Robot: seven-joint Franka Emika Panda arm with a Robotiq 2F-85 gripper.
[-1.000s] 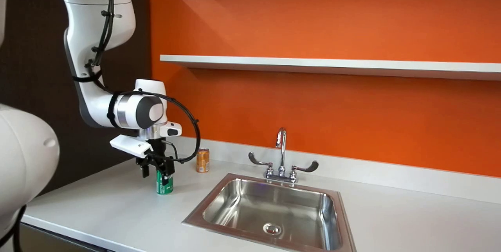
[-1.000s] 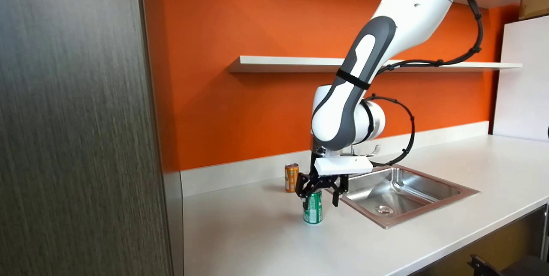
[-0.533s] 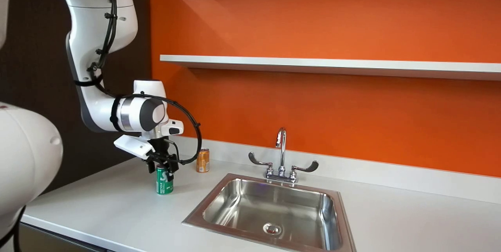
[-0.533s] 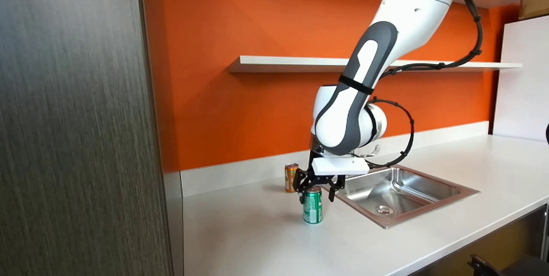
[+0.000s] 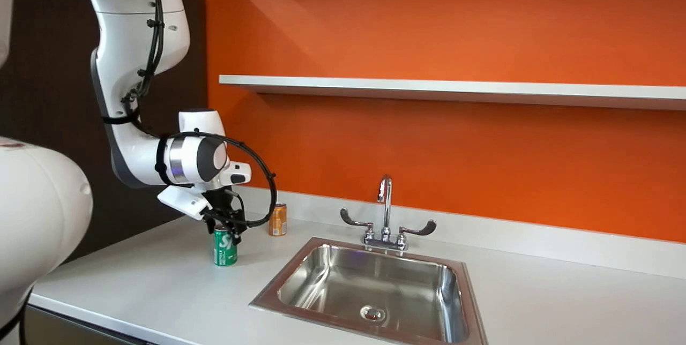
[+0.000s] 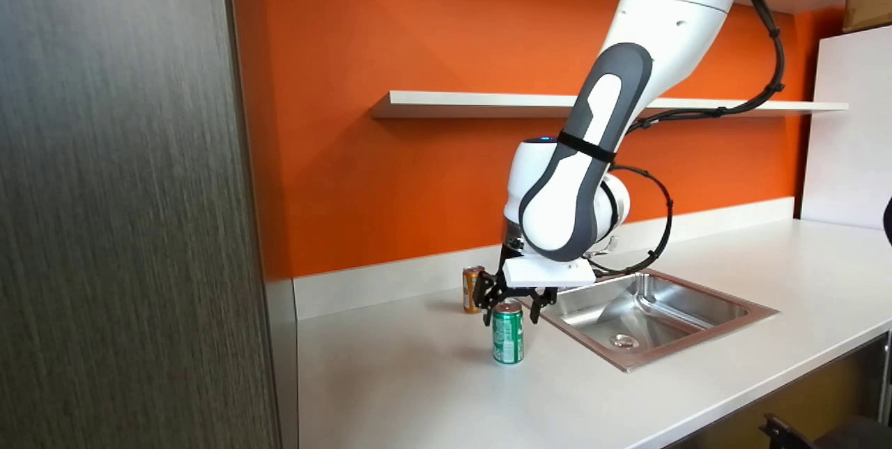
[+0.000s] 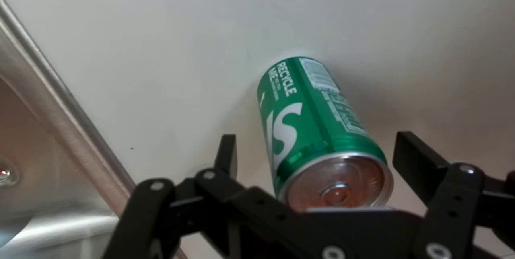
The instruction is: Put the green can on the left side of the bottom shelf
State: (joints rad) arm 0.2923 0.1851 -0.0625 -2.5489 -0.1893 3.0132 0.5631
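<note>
Green can [image 5: 225, 251] is seen upright on surface [image 5: 161, 291], L of sink [image 5: 386, 275] in both exterior views, w/ jaws spread astride its top, gaps visible either side in wrist view. Orange can [image 5: 277, 220] is located farther back, L of sink; bottom shelf [image 5: 450, 86] is mounted above & behind sink.

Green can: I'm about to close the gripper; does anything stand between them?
Nothing visible: in the wrist view, the open gripper frames the green can, with counter showing in both gaps. The orange can stands nearer the wall.
</note>
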